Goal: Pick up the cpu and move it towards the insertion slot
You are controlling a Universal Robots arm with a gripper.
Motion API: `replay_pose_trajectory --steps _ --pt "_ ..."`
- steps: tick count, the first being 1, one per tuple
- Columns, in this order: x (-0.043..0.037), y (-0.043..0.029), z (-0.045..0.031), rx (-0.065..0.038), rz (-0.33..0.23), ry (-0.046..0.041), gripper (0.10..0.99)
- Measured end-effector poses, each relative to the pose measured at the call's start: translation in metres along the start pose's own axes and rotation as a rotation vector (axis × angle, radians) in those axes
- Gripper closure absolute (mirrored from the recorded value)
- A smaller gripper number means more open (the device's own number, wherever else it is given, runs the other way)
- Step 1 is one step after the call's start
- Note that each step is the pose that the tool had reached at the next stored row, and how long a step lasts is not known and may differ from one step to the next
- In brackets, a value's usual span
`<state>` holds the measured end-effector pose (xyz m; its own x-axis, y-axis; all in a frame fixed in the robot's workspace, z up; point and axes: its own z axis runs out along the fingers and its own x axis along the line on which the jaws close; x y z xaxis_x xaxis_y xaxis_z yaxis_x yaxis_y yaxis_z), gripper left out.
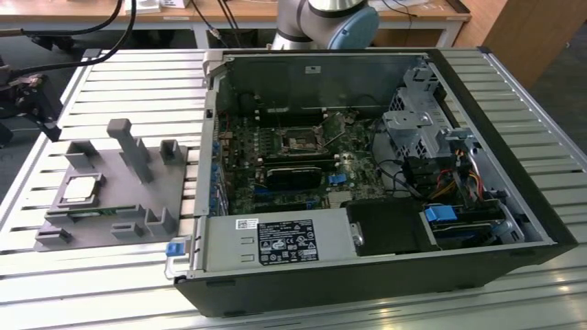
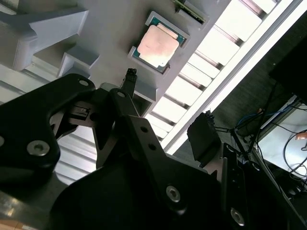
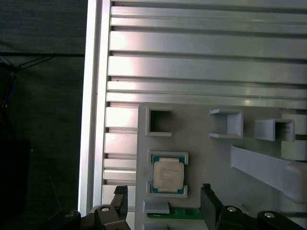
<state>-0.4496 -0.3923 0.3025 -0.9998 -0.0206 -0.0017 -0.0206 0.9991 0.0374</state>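
In the exterior view, the cpu (image 1: 81, 188) lies flat in a recess of the grey fixture (image 1: 128, 214), near the slatted table's (image 1: 119, 82) edge at the exterior view's left. The insertion slot (image 1: 301, 142) sits well apart, inside the open computer case (image 1: 513, 172). The arm (image 1: 335, 19) is cut off at the frame.

In the first wrist view, the gripper (image 3: 163, 201) is spread wide and empty, with its fingers on either side of the chip's recess. A green memory stick (image 3: 173, 213) is partly hidden.

In the second wrist view, the gripper's body covers much of the picture's lower part.
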Motion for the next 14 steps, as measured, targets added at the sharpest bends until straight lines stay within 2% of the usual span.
replay_pose_trajectory --steps 14 --pt "0.0000 -0.0004 0.0054 0.000 0.000 -0.0006 0.380"
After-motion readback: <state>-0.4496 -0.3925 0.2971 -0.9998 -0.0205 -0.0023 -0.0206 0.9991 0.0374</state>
